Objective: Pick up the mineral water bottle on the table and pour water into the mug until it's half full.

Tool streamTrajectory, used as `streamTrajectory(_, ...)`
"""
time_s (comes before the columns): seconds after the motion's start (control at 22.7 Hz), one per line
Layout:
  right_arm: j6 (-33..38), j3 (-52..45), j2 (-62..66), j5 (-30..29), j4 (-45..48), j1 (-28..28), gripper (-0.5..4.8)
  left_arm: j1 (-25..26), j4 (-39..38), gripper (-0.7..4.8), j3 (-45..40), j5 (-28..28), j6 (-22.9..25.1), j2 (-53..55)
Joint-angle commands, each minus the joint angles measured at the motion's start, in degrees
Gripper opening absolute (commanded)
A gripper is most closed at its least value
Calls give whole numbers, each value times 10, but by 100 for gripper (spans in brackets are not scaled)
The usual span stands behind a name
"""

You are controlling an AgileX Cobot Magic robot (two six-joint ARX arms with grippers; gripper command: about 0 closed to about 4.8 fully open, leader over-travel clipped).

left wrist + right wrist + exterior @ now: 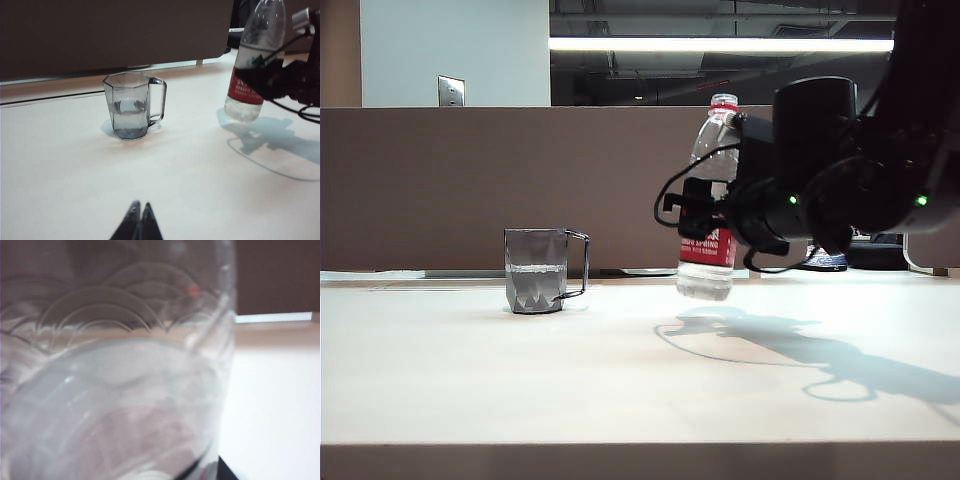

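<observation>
The mineral water bottle [708, 250] stands nearly upright at the right, its base just over the table [620, 370]; whether it touches I cannot tell. My right gripper [705, 215] is shut on its middle, at the upper part of the red label. A little water [705, 284] lies in its bottom. In the right wrist view the bottle [115, 380] fills the picture, with one dark fingertip [226, 471] beside it. The smoky mug [537, 270] sits to the left, about half full of water [131, 114], its handle toward the bottle [252, 65]. My left gripper [140, 206] is shut and empty, well short of the mug [131, 105].
A brown partition wall [470, 180] runs along the table's far edge, close behind the mug and bottle. The right arm's cables [670, 190] loop out beside the bottle. The arm casts a shadow [800, 350] on the table at the right.
</observation>
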Motion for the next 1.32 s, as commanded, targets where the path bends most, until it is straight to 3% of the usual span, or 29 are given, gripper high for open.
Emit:
streamTrajectory(0.04,-16,-17,-8,-7,33,1,313,1,4,-5,2,2,0,-5)
streamTrajectory(0.22,-50,-19,-6,-28,28,2,313,1,4,-5,2,2,0,-6)
streamTrajectory(0.7,-55,-18,15,-27,32,2,315,1,4,-5,2,2,0,-8)
streamTrajectory(1.06,-54,-25,14,-27,29,2,472,0,4,-5,2,2,0,-8)
streamTrajectory(1.32,-49,-60,-18,-18,35,2,479,1,4,-5,2,2,0,-9)
